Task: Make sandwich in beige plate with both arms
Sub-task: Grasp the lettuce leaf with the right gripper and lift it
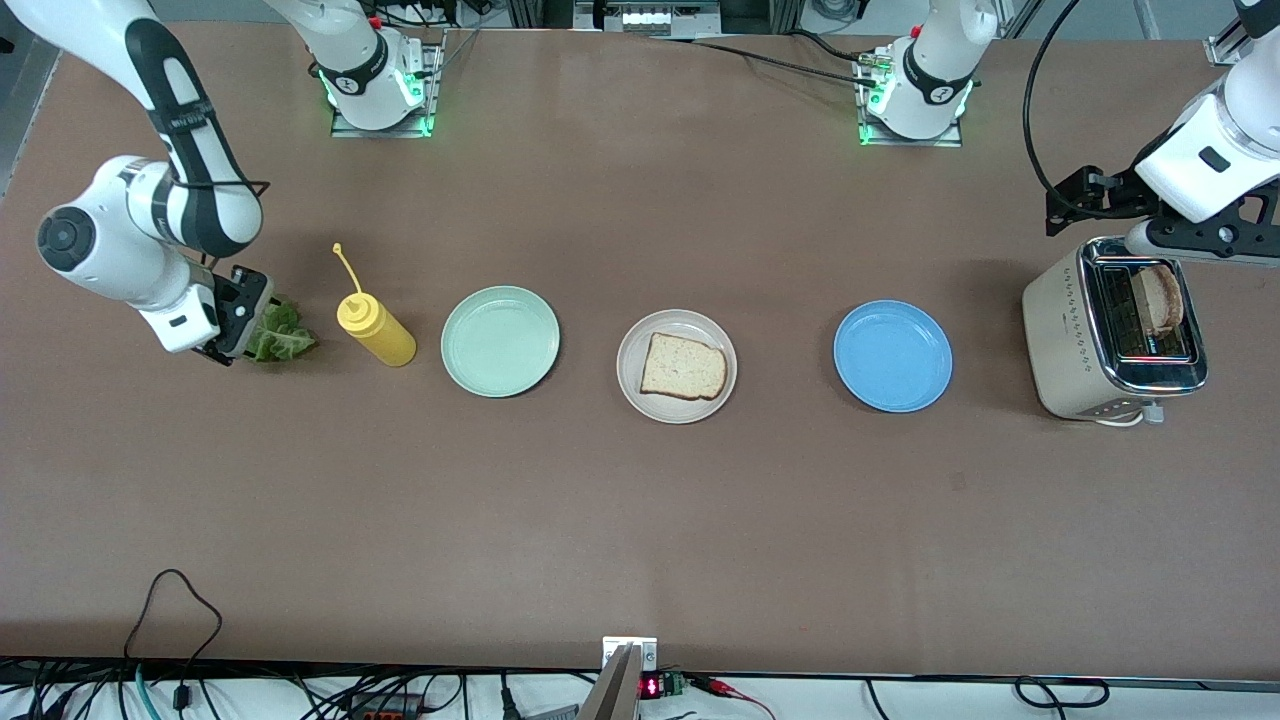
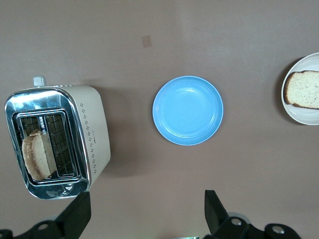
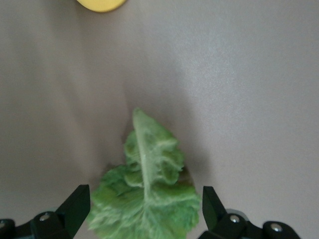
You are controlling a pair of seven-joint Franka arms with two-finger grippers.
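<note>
Part of the lettuce leaf is hidden by the right gripper in the front view. The beige plate and bread are cut off at the left wrist pic's edge. The yellow bottle is cut off too, and blurred.

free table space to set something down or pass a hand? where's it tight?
Bare table runs along the whole strip nearer the camera than the plate row. Gaps sit between the beige plate and blue plate, and between blue plate and toaster. It is crowded at the right arm's end: lettuce leaf, mustard bottle and mint-green plate sit close together.
</note>
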